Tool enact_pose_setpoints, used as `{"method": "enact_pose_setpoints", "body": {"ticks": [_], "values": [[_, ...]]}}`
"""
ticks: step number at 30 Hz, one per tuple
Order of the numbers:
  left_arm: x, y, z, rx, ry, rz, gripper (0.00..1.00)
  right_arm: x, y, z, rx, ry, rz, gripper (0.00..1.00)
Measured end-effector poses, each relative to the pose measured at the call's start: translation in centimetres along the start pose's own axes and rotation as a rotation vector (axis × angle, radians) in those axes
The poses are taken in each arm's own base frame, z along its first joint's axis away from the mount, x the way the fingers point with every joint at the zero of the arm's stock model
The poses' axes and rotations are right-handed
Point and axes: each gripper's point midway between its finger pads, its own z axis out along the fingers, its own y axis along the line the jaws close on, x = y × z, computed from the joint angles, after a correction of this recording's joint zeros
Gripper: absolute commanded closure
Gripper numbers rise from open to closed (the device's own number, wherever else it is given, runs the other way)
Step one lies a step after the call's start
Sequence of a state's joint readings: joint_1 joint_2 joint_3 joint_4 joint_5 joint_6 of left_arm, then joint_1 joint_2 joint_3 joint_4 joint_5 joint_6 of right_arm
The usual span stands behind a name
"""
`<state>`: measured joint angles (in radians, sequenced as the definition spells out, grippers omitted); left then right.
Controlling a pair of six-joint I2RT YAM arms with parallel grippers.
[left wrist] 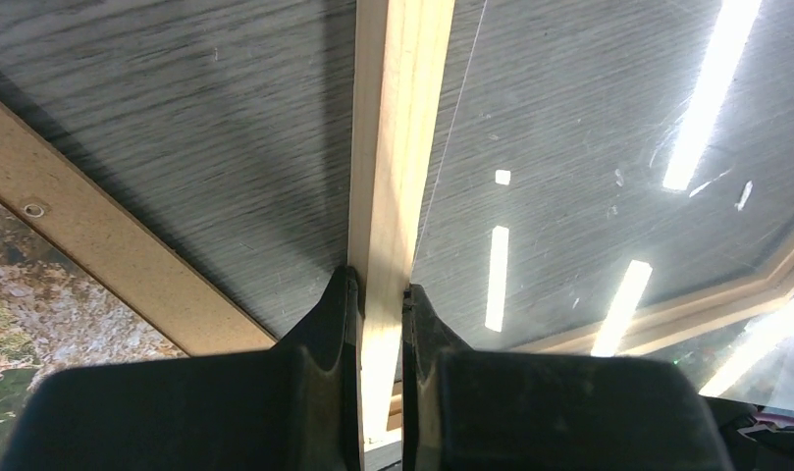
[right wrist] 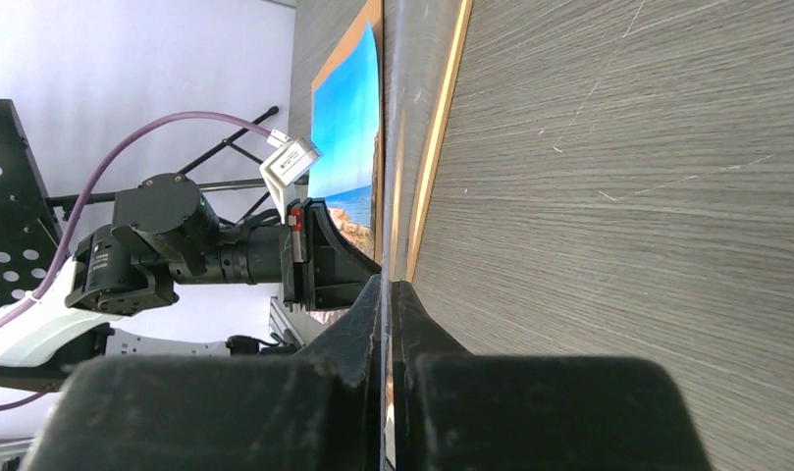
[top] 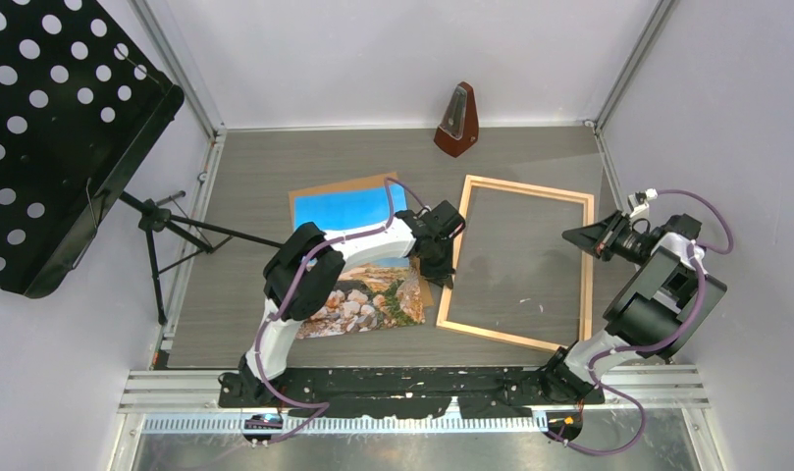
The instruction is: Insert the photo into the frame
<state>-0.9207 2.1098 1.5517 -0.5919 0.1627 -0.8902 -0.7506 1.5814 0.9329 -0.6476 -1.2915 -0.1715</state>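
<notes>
While the photo (top: pixel 365 294) lies outside the frame (top: pixel 525 186), progress: early, nothing inserted.
Photo: centre-left of the top view, face up on a brown board (left wrist: pixel 128 255).
Frame: centre-right, just beside the photo, no print inside.
Left gripper (left wrist: pixel 381 294): pinching the frame's left rail.
Right gripper (right wrist: pixel 387 294): pressed together at the right rail; hold unclear.
Remaining: move the photo into the frame.

The left arm (top: pixel 373 243) and right arm (top: pixel 667 285) are both rocking white shells with chunky black joints, purple cables (right wrist: pixel 177 118) are looping along them, and the fingers (left wrist: pixel 324 324) are looking matte black.
</notes>
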Motion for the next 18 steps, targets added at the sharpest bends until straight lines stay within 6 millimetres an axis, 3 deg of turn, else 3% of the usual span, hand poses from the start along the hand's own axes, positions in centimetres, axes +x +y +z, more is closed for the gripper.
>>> {"method": "enact_pose_setpoints", "body": {"ticks": [5,11,14,18], "values": [[0.3,-0.1,0.0,0.01,0.015,0.0,0.8,0.1,0.1,0.0,0.0,0.002,0.02,0.94],[0.8,0.1,0.1,0.019,0.05,-0.001,0.36,0.4,0.9,-0.3,0.001,0.027,0.02,0.94],[0.6,-0.3,-0.2,0.043,0.05,-0.003,0.25,0.7,1.3,-0.6,-0.003,0.045,0.008,0.94],[0.4,-0.4,-0.5,0.051,0.045,0.002,0.17,1.0,1.5,-1.0,-0.014,0.072,0.002,0.94]]}}
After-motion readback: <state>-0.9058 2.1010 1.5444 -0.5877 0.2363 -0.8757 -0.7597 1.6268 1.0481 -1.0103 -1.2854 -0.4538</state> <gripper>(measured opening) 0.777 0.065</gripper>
